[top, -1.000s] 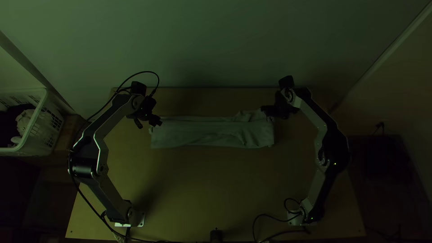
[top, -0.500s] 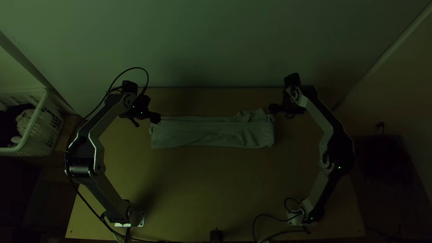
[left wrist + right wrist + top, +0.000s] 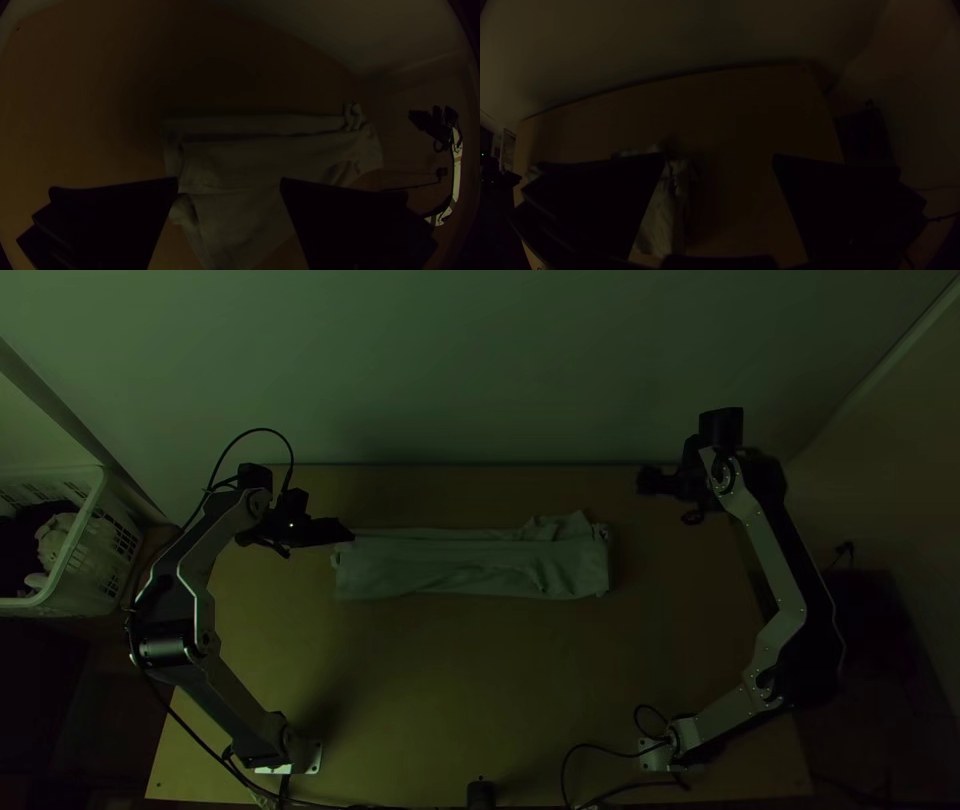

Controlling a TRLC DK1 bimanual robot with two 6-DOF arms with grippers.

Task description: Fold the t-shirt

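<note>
Pale T-shirt lay in a long, narrow strip across the counter

A white plastic basket with slotted walls stood beside the counter, at the left of the top view. In it lay a crumpled pale cloth and, next to that, something dark, too dim to name.

The top view showed the whole length of the T-shirt, folded into a band with shallow wrinkles running along it and a small bunched part at the far edge, towards its right end. The left hand hung at the strip's left end; whether it touched the fabric could not be told from there. The right hand was over the far right part of the counter, apart from the T-shirt.

The left wrist view gave the layers from close by: a long ridge along one side, and a small rumpled lump of fabric near one finger. There the left hand was released, its two fingers wide apart, gripping nothing. The right wrist view showed one end of the T-shirt partly behind a finger, and the right hand likewise released and without a load. At the near edge of the counter, the top view showed a short black cylinder.
</note>
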